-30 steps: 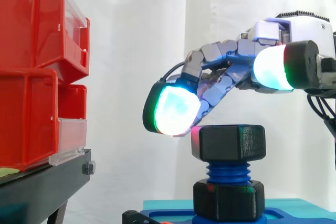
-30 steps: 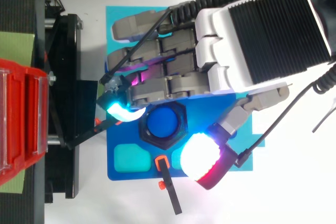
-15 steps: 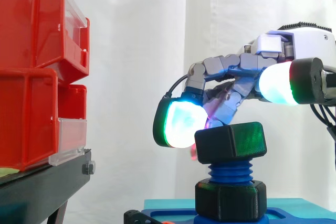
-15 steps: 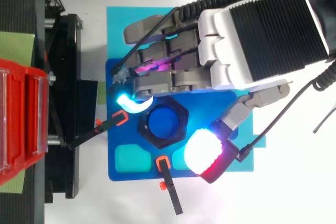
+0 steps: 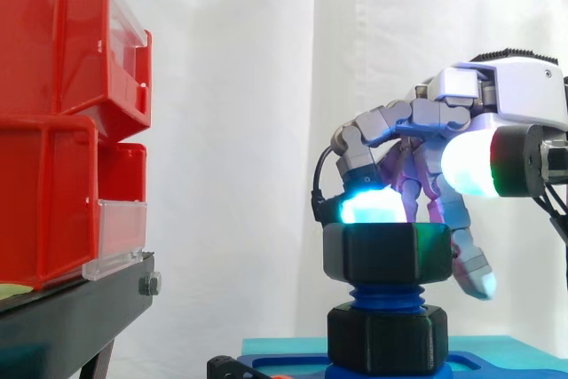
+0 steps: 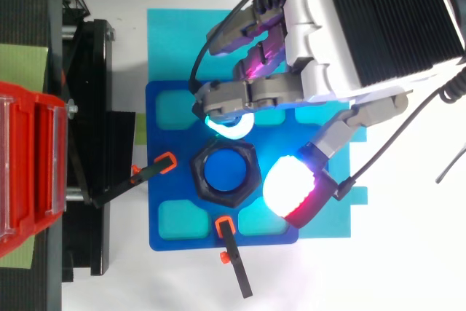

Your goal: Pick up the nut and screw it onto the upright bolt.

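Observation:
The black hex nut (image 5: 386, 253) (image 6: 201, 177) sits level on top of the upright blue bolt (image 5: 386, 295) (image 6: 224, 171), above the black hex base (image 5: 386, 339). My hand (image 5: 519, 108) (image 6: 364, 27) comes in from the right, over and behind the nut, with its fingers curled downward. One cyan-glowing fingertip (image 5: 368, 206) (image 6: 229, 125) rests at the nut's far top edge. The thumb pad (image 5: 470, 166) (image 6: 287, 183) stands just beside the nut, higher than it and apart from it. The other fingers hang behind the nut, away from it.
The bolt stands on a blue baseplate (image 6: 167, 107) lying on a cyan mat (image 6: 175, 34). Two black clamps with orange tips (image 6: 164, 162) (image 6: 226, 227) point at the bolt. Red bins (image 5: 62, 122) (image 6: 29, 172) sit on a black stand (image 5: 80, 308) to the left.
The nut, tilted half a second ago, now sits level on the bolt. The hand has shifted right, and its fingers have curled down, bringing the cyan fingertip from the nut's left side to its far edge.

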Robot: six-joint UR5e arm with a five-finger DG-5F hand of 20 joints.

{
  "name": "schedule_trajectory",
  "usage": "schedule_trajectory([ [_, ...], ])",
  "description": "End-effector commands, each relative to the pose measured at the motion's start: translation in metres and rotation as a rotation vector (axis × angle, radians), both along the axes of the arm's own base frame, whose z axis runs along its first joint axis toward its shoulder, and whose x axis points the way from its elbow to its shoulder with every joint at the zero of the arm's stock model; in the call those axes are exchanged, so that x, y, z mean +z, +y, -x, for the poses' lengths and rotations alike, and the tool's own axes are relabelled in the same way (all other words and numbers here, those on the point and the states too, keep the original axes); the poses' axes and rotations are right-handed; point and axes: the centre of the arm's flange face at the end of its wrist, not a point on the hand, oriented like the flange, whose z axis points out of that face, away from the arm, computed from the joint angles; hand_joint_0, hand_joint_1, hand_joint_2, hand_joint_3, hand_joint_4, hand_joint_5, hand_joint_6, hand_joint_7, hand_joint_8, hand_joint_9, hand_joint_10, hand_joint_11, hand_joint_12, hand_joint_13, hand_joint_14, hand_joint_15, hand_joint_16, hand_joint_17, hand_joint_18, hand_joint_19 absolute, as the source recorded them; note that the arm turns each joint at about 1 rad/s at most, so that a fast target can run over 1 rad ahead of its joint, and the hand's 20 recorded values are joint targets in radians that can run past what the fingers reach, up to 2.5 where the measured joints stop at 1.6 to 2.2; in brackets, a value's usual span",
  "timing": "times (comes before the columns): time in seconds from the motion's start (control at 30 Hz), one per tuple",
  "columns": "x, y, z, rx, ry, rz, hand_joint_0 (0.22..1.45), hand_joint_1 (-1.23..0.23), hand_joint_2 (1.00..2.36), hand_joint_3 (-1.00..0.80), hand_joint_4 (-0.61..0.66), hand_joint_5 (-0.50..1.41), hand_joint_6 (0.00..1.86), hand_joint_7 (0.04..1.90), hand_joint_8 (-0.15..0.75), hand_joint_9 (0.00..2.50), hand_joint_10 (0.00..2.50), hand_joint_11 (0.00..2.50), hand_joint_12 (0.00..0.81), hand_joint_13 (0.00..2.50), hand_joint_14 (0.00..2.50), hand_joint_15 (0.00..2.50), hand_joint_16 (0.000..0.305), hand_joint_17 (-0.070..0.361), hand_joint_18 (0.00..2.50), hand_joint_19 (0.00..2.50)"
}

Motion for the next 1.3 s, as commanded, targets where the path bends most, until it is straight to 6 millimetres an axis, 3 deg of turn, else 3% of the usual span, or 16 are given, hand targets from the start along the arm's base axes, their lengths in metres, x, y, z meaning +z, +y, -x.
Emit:
schedule_trajectory([
  [0.0,0.000,-0.002,0.001,0.005,-0.004,0.002,0.56,-0.30,1.00,-0.50,0.05,0.05,0.62,1.26,0.212,1.85,0.01,0.32,0.116,1.32,0.00,0.06,0.005,0.011,0.86,0.14],
  [0.3,-0.002,-0.015,0.005,0.004,0.009,0.012,0.56,-0.30,1.00,-0.50,0.04,0.06,0.68,1.13,0.204,2.09,0.02,0.53,0.110,1.42,0.00,0.09,0.003,0.008,0.97,0.22],
  [0.53,0.001,-0.027,0.007,-0.001,-0.001,0.015,0.55,-0.28,1.00,-0.50,0.04,0.05,0.68,1.14,0.213,2.06,0.02,0.52,0.120,1.42,0.00,0.09,0.004,0.009,0.99,0.23],
  [0.67,0.008,-0.037,0.009,0.013,-0.006,0.018,0.54,-0.25,1.00,-0.50,0.14,0.06,0.50,1.48,0.251,1.88,0.02,0.48,0.145,1.32,0.00,0.07,0.008,0.019,0.92,0.24],
  [0.93,0.037,-0.056,0.011,0.038,0.015,0.025,0.52,-0.23,1.00,-0.50,0.22,-0.03,0.51,1.15,0.267,1.55,0.01,0.38,0.181,1.08,0.00,0.04,0.018,0.041,0.82,0.28],
  [1.07,0.040,-0.052,0.010,0.045,0.021,0.024,0.51,-0.20,1.00,-0.50,0.24,-0.07,0.50,1.00,0.254,1.34,0.01,0.28,0.202,0.93,0.00,0.01,0.024,0.054,0.73,0.27],
  [1.17,0.060,-0.047,0.002,0.049,-0.012,0.026,0.50,-0.18,1.00,-0.50,0.21,-0.09,0.50,0.81,0.249,1.23,0.00,0.09,0.195,0.83,0.00,0.00,0.027,0.060,0.64,0.23],
  [1.27,0.060,-0.037,-0.001,0.060,-0.017,0.023,0.50,-0.14,1.00,-0.50,0.20,-0.11,0.50,0.72,0.236,1.07,0.00,0.00,0.198,0.73,0.00,0.00,0.028,0.063,0.56,0.19],
])
